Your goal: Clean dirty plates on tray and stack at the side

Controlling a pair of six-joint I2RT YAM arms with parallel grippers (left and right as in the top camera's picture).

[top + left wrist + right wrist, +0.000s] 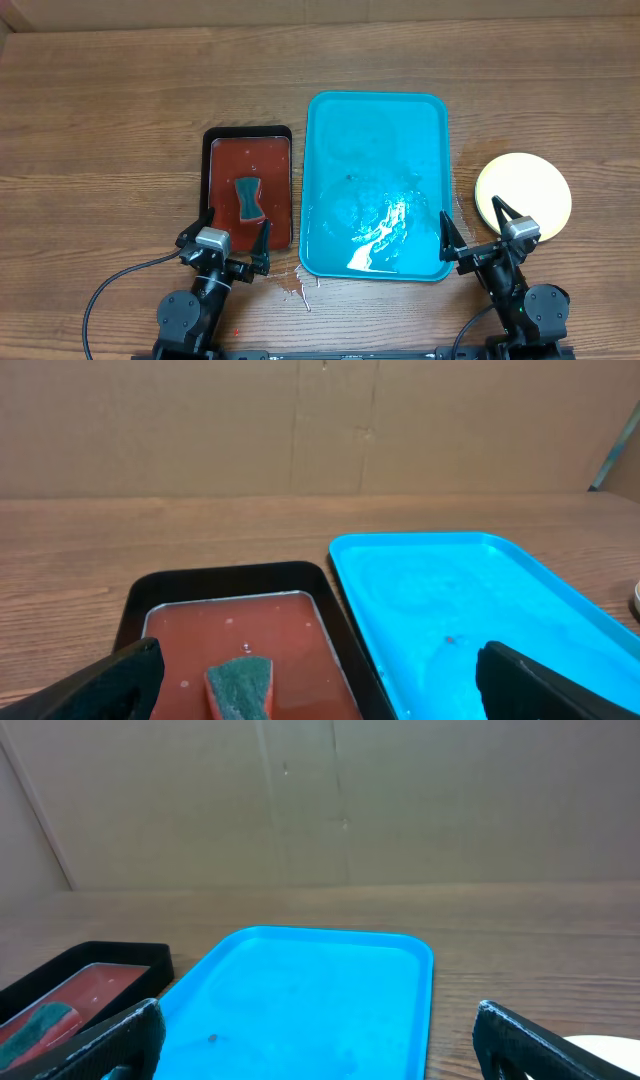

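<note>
Wooden tabletop [100,120] fills the overhead view, with the tray [375,110] bare and wet at centre and the plates [523,185] in one stack just off its right edge. My left gripper [237,222] and right gripper [470,210] both gape wide, holding nothing, at the bottom. I judge the stacking done, so the next move calls only for keeping clear.

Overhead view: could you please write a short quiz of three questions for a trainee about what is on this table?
1. Where is the yellow-green plate relative to the turquoise tray? A) left of it B) right of it C) on it
2. True or false: the right fingers hold a plate.
3. Fill in: on the dark red tray lies a green ____.

Key: 1 B; 2 false; 3 sponge.
</note>
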